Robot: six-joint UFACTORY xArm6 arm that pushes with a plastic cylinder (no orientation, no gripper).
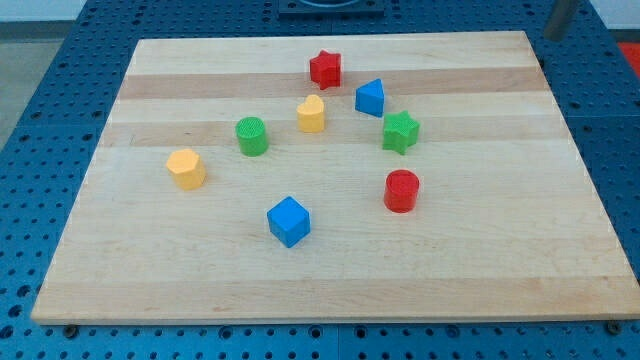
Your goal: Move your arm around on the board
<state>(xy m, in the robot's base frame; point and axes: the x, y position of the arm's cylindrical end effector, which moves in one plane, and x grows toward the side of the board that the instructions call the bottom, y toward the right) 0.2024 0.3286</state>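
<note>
My tip (553,37) shows at the view's top right, just beyond the wooden board's (330,290) top right corner and far from all blocks. On the board lie a red star (325,69), a blue triangular block (370,98), a yellow block (311,114), a green star (400,132), a green cylinder (252,136), a yellow hexagonal block (186,168), a red cylinder (401,191) and a blue cube (289,221). The blocks form a loose ring in the board's middle. None touches another.
The board rests on a blue perforated table (620,150) that shows on all sides. A dark fixture (330,8) sits at the view's top centre beyond the board's top edge.
</note>
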